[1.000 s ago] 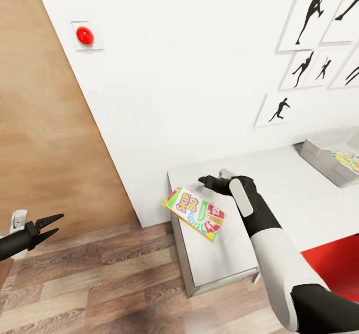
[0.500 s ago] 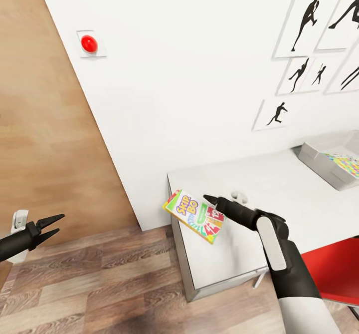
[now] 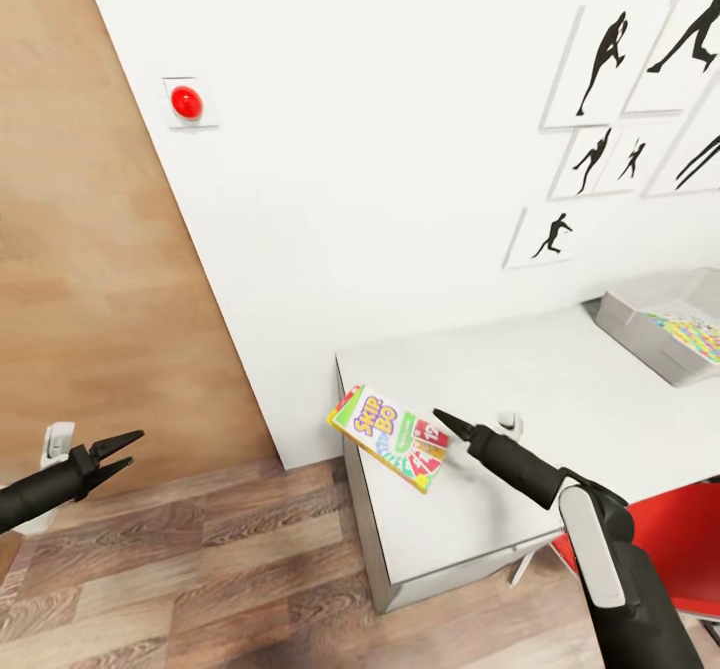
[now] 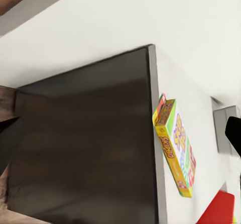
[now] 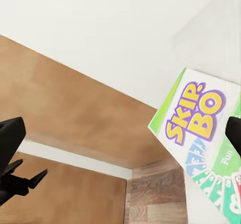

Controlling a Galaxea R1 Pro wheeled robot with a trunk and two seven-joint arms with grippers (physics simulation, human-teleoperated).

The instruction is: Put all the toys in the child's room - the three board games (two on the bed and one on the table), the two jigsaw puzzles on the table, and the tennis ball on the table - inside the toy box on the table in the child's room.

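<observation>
Green-edged Skip-Bo game (image 3: 392,436) lies outside the toy box (image 3: 640,329), at the table's left edge; right gripper (image 3: 443,418) clenched, empty.

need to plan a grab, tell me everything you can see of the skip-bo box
The Skip-Bo box is a flat cardboard-looking pack, green-edged with a white face, yellow-purple lettering and a colourful card fan. It lies face up, skewed, at the white table's left edge, one corner overhanging. The right gripper points at it, not touching.
</observation>
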